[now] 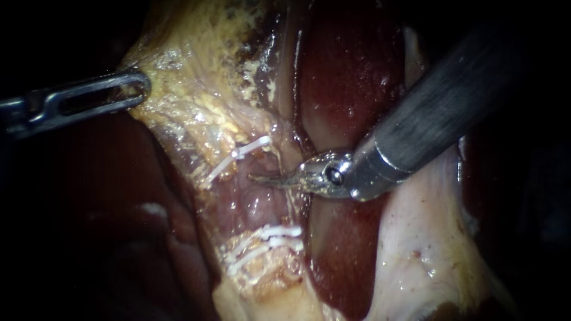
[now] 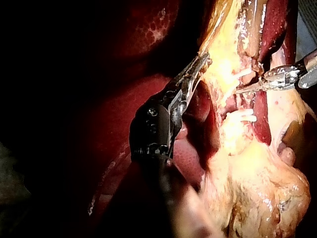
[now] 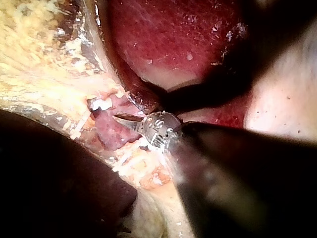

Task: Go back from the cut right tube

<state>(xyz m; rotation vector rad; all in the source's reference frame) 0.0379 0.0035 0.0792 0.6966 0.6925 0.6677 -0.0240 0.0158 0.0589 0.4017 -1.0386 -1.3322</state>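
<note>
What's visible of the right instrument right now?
The right instrument comes in from the upper right: a dark grey metal shaft, a shiny silver wrist with a pivot pin, then the tool, two thin curved jaws lying together and holding nothing. The tip points left over pink tissue, between one white clip above and more white clips below. Whether it touches can't be told.

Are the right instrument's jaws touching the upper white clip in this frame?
Apart. In the endoscope view the right instrument's jaws lie shut below the upper clip, and a strip of bare pink tissue shows between them.
</note>
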